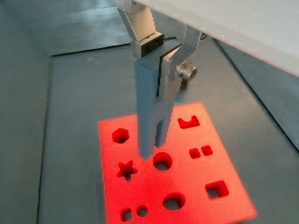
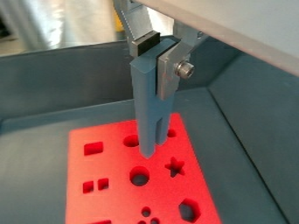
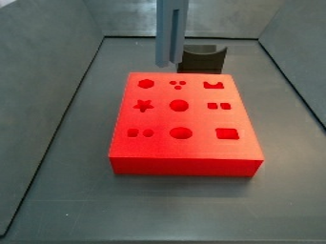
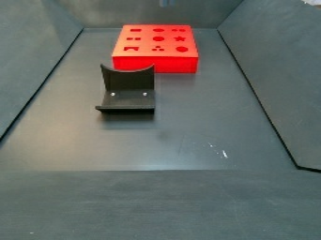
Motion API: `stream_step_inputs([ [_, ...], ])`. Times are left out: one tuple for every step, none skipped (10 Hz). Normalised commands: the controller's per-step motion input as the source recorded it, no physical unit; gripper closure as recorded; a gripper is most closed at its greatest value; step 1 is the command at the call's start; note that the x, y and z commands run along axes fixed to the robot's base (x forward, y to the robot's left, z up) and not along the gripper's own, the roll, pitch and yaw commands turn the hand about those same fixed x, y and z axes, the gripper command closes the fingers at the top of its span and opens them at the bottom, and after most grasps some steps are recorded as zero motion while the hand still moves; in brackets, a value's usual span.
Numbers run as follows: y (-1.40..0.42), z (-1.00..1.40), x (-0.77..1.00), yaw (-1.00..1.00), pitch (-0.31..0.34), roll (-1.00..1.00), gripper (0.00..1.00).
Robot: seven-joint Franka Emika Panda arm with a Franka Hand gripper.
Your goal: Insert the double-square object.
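My gripper (image 1: pixel 158 54) is shut on the upper end of the double-square object (image 1: pixel 149 109), a long slim grey-blue bar that hangs upright. It shows in both wrist views; the silver fingers (image 2: pixel 176 59) clamp the bar (image 2: pixel 149 105) from two sides. Its split lower end hovers above the red board (image 1: pixel 222 166), over the middle holes. The board's hole of two small squares (image 1: pixel 201 151) lies to one side of the bar's tip, as in the wrist view (image 2: pixel 93 185). In a side view only the bar (image 3: pixel 171 33) shows, above the board's far edge (image 3: pixel 178 76); the gripper is out of frame.
The red board (image 3: pixel 242 157) has several holes: star, circles, hexagon, squares. The dark fixture (image 3: pixel 201 59) with a curved notch stands just behind the board, and in a side view (image 4: pixel 127 91) in front of the board (image 4: pixel 157 64). Grey bin walls (image 3: pixel 71 86) surround the floor.
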Motion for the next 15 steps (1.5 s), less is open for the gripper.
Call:
stream_step_inputs([
  [0.0,-0.11,0.0,-1.0,0.0,0.0,1.0],
  [0.0,-0.11,0.0,-1.0,0.0,0.0,1.0],
  [0.0,-0.11,0.0,-1.0,0.0,0.0,1.0],
  [0.0,-0.12,0.0,-1.0,0.0,0.0,1.0],
  [0.0,-0.13,0.0,-1.0,0.0,0.0,1.0],
  [0.0,-0.13,0.0,-1.0,0.0,0.0,1.0],
  [0.0,-0.15,0.0,-1.0,0.0,0.0,1.0],
  [0.0,0.0,0.08,-0.23,0.043,0.03,1.0],
  [0.0,-0.08,0.0,0.02,-0.014,0.0,1.0],
  [-0.05,-0.26,0.72,-0.13,0.0,0.08,1.0],
  [-0.03,-0.15,0.94,-0.14,0.041,0.12,1.0],
  [-0.03,-0.02,0.97,-0.12,0.047,0.08,1.0],
  [0.0,0.0,0.99,-0.06,0.101,0.09,1.0],
  [0.0,0.0,0.93,-0.06,0.146,0.18,1.0],
  [0.0,0.0,0.96,-0.05,0.136,0.19,1.0],
])
